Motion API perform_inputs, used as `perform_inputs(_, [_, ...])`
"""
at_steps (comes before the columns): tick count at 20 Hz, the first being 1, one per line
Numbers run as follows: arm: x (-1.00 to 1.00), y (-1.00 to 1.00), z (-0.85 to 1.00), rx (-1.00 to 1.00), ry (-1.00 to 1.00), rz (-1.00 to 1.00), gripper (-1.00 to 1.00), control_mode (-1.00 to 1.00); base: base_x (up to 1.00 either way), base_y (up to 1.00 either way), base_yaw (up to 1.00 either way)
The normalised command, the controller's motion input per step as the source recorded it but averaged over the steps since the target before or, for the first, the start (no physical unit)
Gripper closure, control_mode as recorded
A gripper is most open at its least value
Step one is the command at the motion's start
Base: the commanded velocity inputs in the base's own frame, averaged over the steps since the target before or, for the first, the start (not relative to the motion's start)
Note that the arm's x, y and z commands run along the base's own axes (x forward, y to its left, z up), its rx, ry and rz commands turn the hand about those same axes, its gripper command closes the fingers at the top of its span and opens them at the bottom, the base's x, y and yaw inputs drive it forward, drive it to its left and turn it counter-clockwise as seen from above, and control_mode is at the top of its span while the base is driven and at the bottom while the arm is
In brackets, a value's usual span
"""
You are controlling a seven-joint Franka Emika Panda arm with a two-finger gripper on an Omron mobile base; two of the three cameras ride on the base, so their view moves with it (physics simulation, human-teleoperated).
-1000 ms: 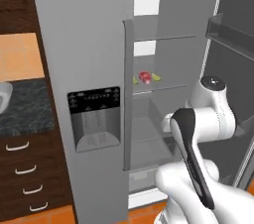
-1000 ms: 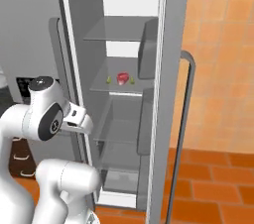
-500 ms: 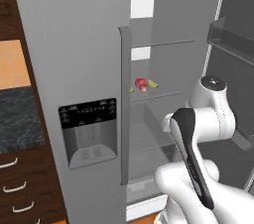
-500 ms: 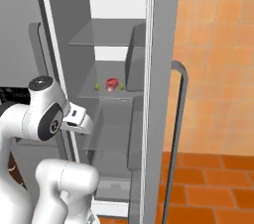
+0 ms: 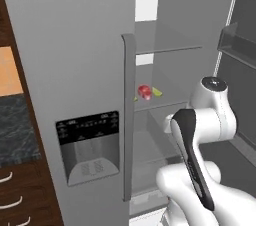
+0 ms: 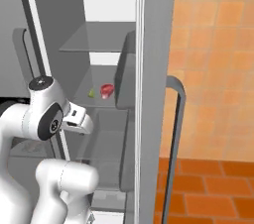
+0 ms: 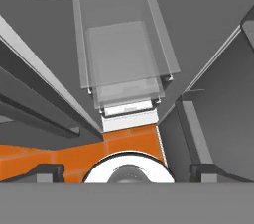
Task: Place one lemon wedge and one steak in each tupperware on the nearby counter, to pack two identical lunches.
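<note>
On fridge shelf (image 5: pixel 167 104): steak (image 5: pixel 144 91), lemon wedge (image 5: pixel 157 91) beside it; fingers (image 7: pixel 49 171) spread apart, grasping nothing.

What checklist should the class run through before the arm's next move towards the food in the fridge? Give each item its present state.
1. Fridge door open, shelves reachable: ok; the open fridge shows its glass shelves.
2. Steak located: ok; a red steak lies on the middle shelf.
3. Lemon wedge located: ok; a lemon wedge lies beside the steak.
4. Gripper empty and open: ok; the gripper has its tips wide apart with nothing between them.
5. Gripper aimed at the food: not ok; the hand view looks down at the lower drawers and the orange floor.
6. Tupperware ready on the counter: cannot tell.
</note>
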Motion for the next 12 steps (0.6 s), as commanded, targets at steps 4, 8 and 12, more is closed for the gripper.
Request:
perform_inputs(4, [0.0,0.0,0.0,0.0,0.0,0.0,-1.0,1.0,0.41,-0.14,0.0])
perform_inputs(8, [0.0,0.0,0.0,0.0,0.0,0.0,-1.0,1.0,0.49,0.0,0.0])
perform_inputs(12, [0.0,0.0,0.0,0.0,0.0,0.0,-1.0,1.0,0.37,-0.24,0.0])
